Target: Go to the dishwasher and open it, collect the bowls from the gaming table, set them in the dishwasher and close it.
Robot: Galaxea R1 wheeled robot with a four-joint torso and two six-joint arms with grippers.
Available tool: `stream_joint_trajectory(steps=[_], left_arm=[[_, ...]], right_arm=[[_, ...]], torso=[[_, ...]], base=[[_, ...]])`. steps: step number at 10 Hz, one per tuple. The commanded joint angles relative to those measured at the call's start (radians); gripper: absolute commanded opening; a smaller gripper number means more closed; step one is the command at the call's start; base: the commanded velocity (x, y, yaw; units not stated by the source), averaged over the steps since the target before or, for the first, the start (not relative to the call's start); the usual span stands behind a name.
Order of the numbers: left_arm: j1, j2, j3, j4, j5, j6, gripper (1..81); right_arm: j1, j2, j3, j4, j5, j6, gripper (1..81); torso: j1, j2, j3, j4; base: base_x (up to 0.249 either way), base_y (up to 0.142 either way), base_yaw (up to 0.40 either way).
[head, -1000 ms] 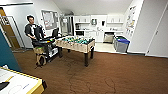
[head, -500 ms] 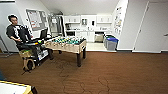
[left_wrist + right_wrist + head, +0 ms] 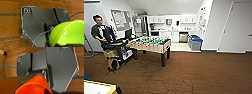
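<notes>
The gaming table (image 3: 151, 44), with a green field and rods, stands mid-room in the head view, left of centre. Beyond it is a kitchen nook, where a stainless-steel front that looks like the dishwasher (image 3: 183, 37) sits under the counter; it is too small to tell whether its door is open. In the left wrist view a lime-green bowl (image 3: 67, 33) hangs close over the wooden floor, held in my left gripper (image 3: 68, 45). The right wrist view has an orange bowl (image 3: 33, 85) held the same way in my right gripper (image 3: 48, 91).
A person (image 3: 101, 31) stands at a control rig on a cart (image 3: 117, 53) left of the table. A blue-lidded bin (image 3: 195, 43) stands by the right wall near the kitchen. A white door (image 3: 236, 27) is at the far right. A yellow-edged tabletop corner (image 3: 99, 87) lies near left.
The whole head view has swung: person, table and bin all slid left in the picture, so the camera turned right. Table and person are where they were in the room.
</notes>
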State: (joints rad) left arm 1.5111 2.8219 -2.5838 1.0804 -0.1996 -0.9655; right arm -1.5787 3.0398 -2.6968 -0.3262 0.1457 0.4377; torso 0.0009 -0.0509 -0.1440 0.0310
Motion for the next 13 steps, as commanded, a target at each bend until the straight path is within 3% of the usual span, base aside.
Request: stream_joint_trajectory(steps=[1, 13], left_arm=[[-0.036, -0.022, 0.002, 0.012, 0.026, 0.002, 1.0], [-0.025, -0.025, 0.002, 0.012, 0.003, 0.004, 1.0]], right_arm=[[0.032, 0.003, 0.006, -0.013, -0.046, -0.005, 1.0], [0.032, 0.003, 0.006, -0.014, -0.046, -0.005, 1.0]], torso=[[0.0, 0.0, 0.0, 0.0], [0.0, -0.001, 0.0, 0.0]], base=[[0.0, 0.0, 0.0], [0.082, 0.0, 0.0]])
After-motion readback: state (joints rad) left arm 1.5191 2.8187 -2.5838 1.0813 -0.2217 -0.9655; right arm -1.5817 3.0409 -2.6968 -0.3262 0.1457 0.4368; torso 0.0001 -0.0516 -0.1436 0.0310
